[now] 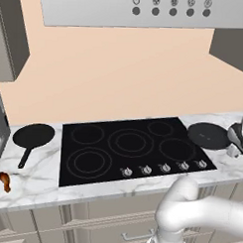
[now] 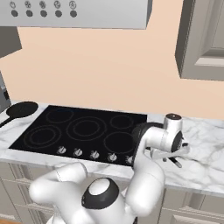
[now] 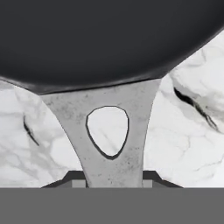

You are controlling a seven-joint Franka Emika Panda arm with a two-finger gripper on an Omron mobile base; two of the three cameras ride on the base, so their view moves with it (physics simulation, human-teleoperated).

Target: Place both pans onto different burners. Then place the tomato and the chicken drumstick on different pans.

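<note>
hand view has the gripper clamped on the right pan's handle, pan on marble beside the cooktop. first step; next, lift it onto a burner.

Cooktop is sitting flush in the marble counter, burners bare. One pan is lying left of it (handle pointing toward the front edge), drumstick nearby. Second pan is resting right, off the glass.
</note>
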